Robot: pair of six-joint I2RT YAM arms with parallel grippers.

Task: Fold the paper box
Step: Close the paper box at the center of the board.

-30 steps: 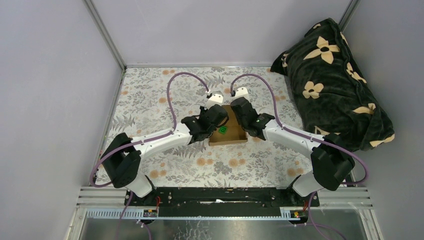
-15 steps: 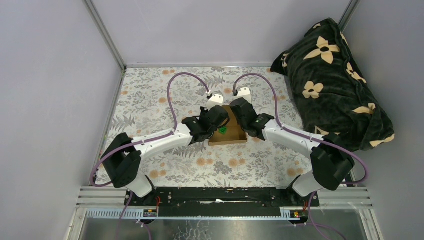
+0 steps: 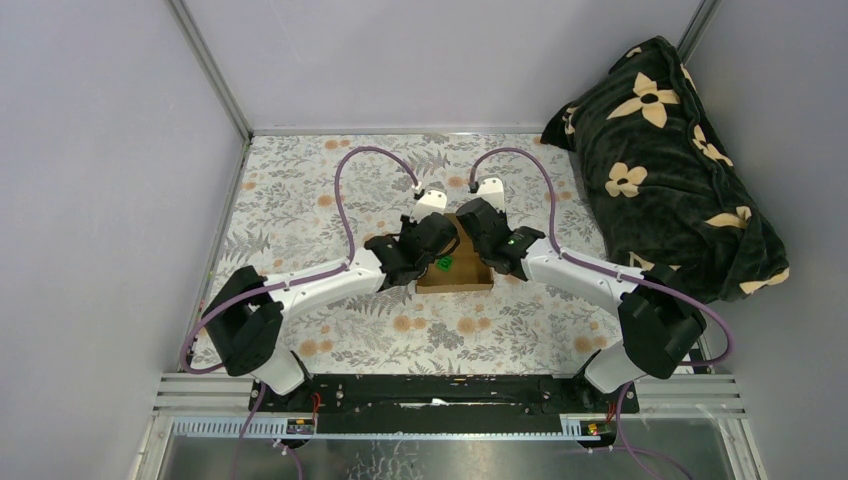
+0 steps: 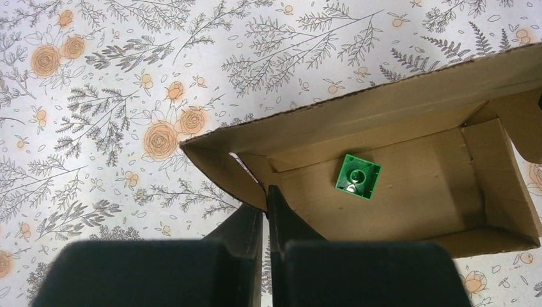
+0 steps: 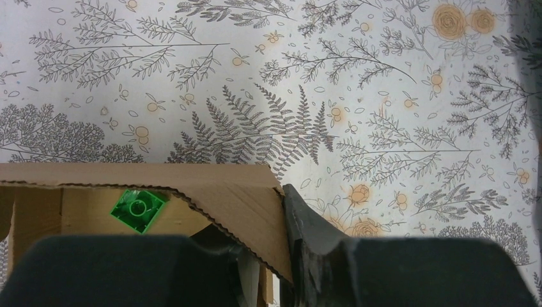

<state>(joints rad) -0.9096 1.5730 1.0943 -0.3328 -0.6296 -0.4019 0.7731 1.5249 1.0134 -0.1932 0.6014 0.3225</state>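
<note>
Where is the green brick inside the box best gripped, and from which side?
Take the green brick across two opposite flat sides, coming straight down through the paper box's open top. It lies flat, stud up, away from the walls, and those walls block any sideways approach.

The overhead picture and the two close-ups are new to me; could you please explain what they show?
The overhead picture comes from a fixed camera above two white and black robot arms bolted at the table's near edge. Each close-up comes from a camera on one wrist, looking past that arm's own black fingers. On the floral-patterned table cover sits an open plain brown cardboard box, with a small green plastic brick lying on its floor. The left gripper is pinched shut on one side wall of the box. The right gripper is closed on the cardboard at the opposite side. A dark fabric bundle with cream flowers lies at the far right, apart from the box.
</note>
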